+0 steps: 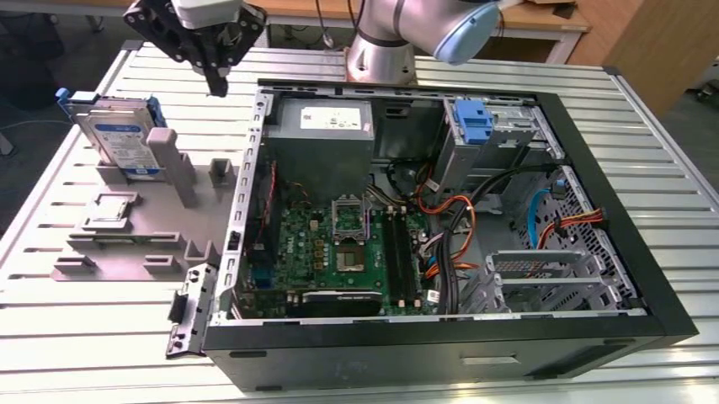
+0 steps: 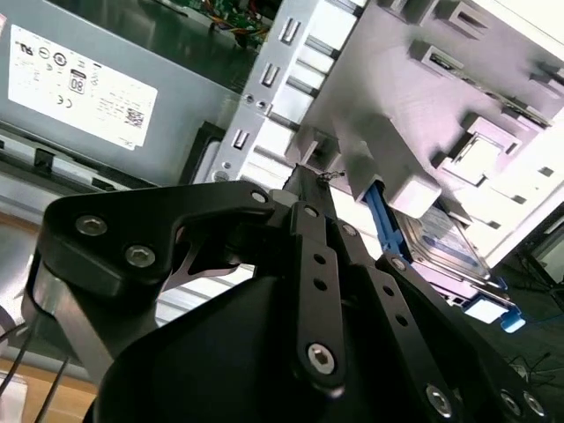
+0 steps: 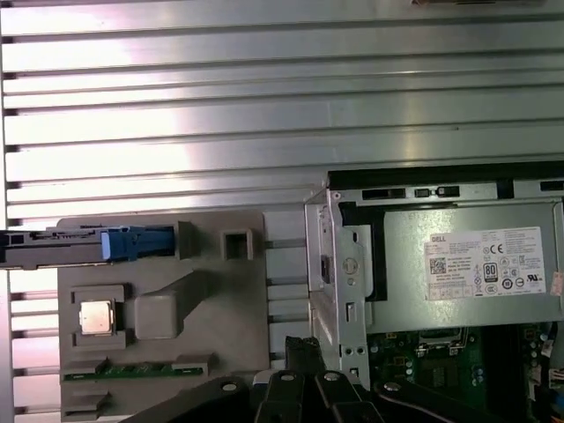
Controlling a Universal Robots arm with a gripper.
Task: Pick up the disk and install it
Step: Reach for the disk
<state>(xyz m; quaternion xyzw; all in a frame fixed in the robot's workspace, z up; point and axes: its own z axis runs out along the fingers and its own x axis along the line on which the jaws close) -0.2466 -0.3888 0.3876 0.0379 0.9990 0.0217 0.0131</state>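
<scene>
I read my gripper [image 1: 215, 80] as clenched and empty near the table's [image 1: 90, 337] far edge. The disk [image 1: 118, 139] stands on edge along the grey holder's [image 1: 135, 248] far edge, toward the exterior view's left of the jaws.

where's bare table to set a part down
Free: the table past the grey fixture at the exterior view's lower left, and the strip along the computer case on that view's right. Crowded: the fixture, holding the disk, and the cabled case interior.
</scene>
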